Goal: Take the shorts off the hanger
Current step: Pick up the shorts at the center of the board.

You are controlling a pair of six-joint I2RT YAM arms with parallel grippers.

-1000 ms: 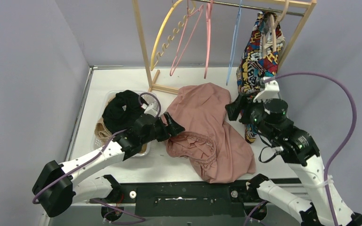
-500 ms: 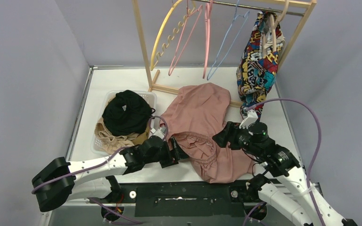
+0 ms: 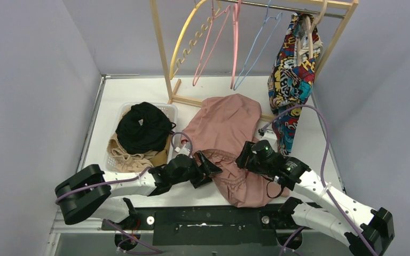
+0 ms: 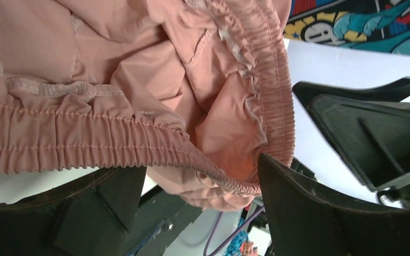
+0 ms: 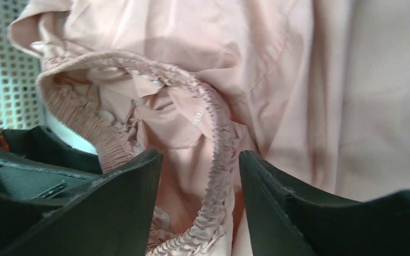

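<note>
Pink shorts (image 3: 229,130) down, 1 patterned pair (image 3: 291,64) left on the rack (image 3: 160,48).
My left gripper (image 3: 212,169) and right gripper (image 3: 244,154) stand wide astride the waistband (image 4: 112,141).

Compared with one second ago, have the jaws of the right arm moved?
Yes. The right arm's jaws moved away from the light wooden clothes rack, toward the bottom of the view, slightly left, over the dusty pink fabric shorts.

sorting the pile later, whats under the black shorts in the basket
Under the black shorts lie beige-tan shorts, with olive-brown fabric at their right. The basket floor beneath is covered.
</note>
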